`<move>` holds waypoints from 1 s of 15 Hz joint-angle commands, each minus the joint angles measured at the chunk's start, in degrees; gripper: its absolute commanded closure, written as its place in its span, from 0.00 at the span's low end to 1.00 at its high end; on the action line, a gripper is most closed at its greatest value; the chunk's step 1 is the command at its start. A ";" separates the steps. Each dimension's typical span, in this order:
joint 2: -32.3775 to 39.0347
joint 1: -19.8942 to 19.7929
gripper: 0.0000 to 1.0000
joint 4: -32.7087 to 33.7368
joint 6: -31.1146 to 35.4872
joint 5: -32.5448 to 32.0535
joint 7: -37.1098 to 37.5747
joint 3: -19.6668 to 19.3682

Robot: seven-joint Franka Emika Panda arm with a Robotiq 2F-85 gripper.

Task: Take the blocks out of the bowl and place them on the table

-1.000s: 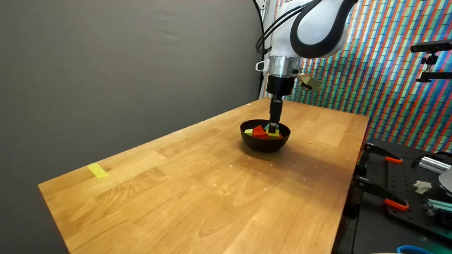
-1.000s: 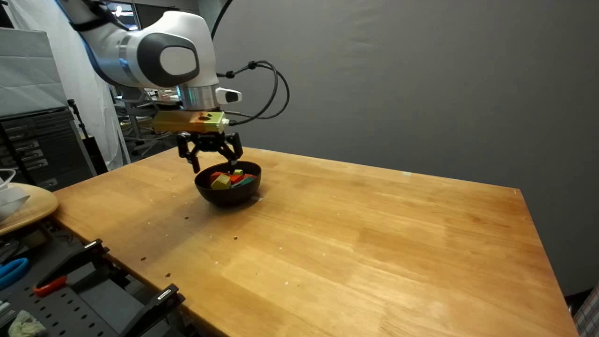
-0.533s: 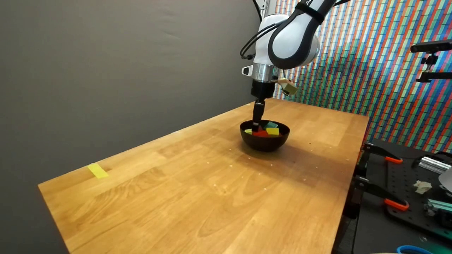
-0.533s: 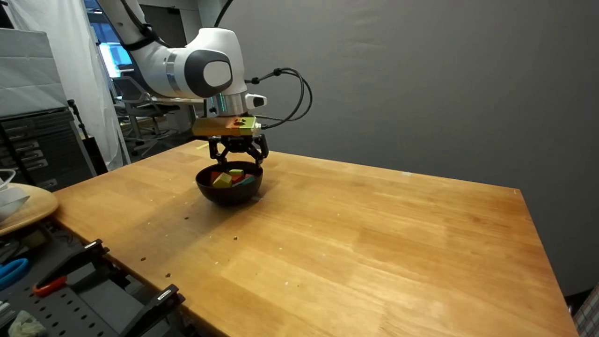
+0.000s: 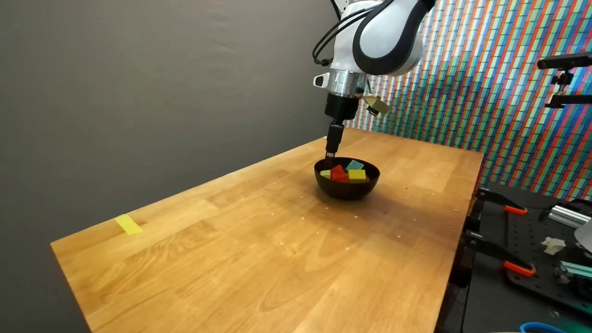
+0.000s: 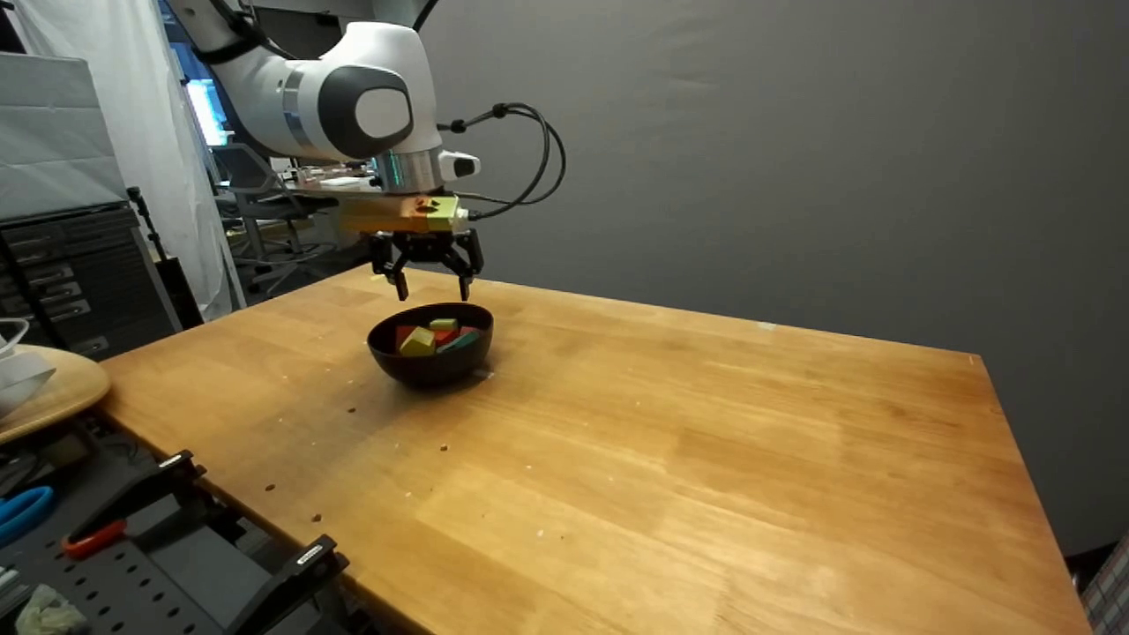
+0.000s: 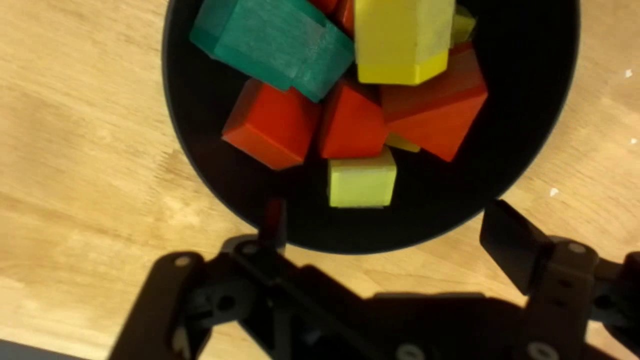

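Note:
The black bowl (image 5: 347, 189) stands upright on the wooden table (image 5: 240, 249). Heaped inside it are several blocks: in the wrist view a green block (image 7: 275, 42), a yellow block (image 7: 387, 35), red blocks (image 7: 352, 122) and a pale yellow-green block (image 7: 362, 185) close to the rim; some are partly hidden under others. My gripper (image 6: 433, 295) points down just above the bowl's wall-side rim, jaws wide apart and nothing between them. In the wrist view its fingertips overlap the bowl's lower rim on both sides of the pale block, and no block is touched.
A flat yellow strip (image 5: 128, 224) lies near a far corner of the table. Black clamps with orange grips (image 5: 518, 268) grip the long edge beside a perforated black plate. A round wooden board (image 6: 53, 392) juts in near that edge. A grey wall (image 6: 750, 176) backs the table.
My gripper, a second ago down among the blocks by the yellow one, has shifted toward the wall and then risen clear of the bowl. Its jaws stayed apart; bowl and blocks look unmoved.

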 commanded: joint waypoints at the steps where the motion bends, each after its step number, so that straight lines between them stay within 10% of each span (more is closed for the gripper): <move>1: -5.69 -1.20 0.00 -4.64 -0.70 2.33 -0.82 0.74; 12: -2.39 -2.20 0.00 -9.16 0.00 4.29 -1.22 -0.82; 15: -1.52 -1.99 0.34 -9.07 0.00 3.49 -0.61 -1.23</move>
